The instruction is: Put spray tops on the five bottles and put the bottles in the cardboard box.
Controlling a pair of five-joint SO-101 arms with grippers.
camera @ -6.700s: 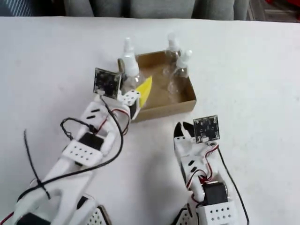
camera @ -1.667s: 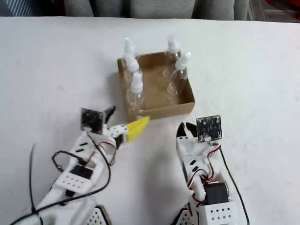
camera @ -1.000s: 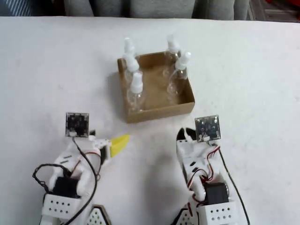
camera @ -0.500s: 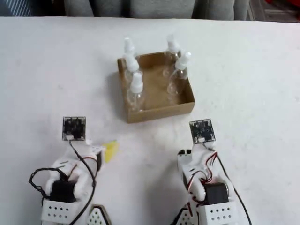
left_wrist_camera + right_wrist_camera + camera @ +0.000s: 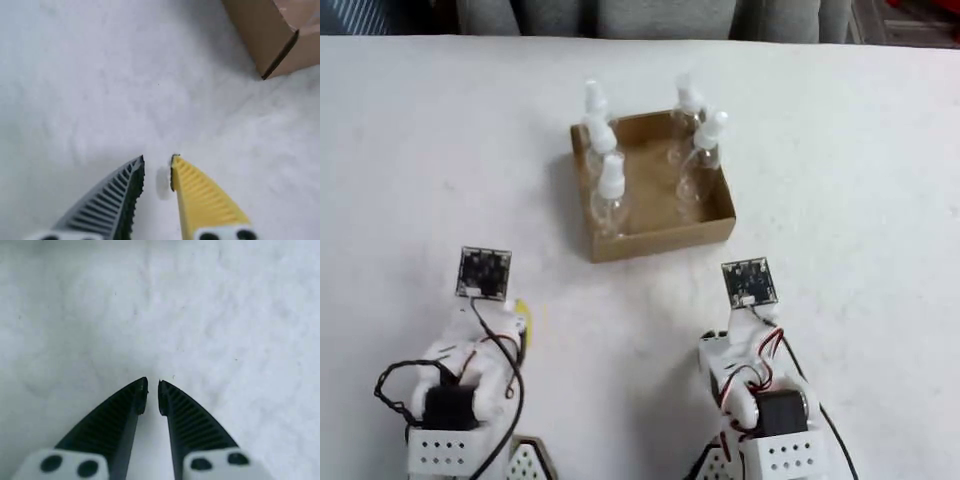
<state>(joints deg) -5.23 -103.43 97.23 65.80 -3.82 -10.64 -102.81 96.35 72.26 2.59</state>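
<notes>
My left end effector and right end effector are both almost pressed together, pinching nothing, low over bare worktop on the arm-base side of the cardboard box, apart from it. Five bottles stand upright in that box, each with a spray top on.

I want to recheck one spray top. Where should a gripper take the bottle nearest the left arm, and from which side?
Likely the neck just under the spray top of that bottle, coming from straight above. It stands upright in the cardboard box, whose walls shield its body from the sides, and another bottle stands close behind it.
</notes>
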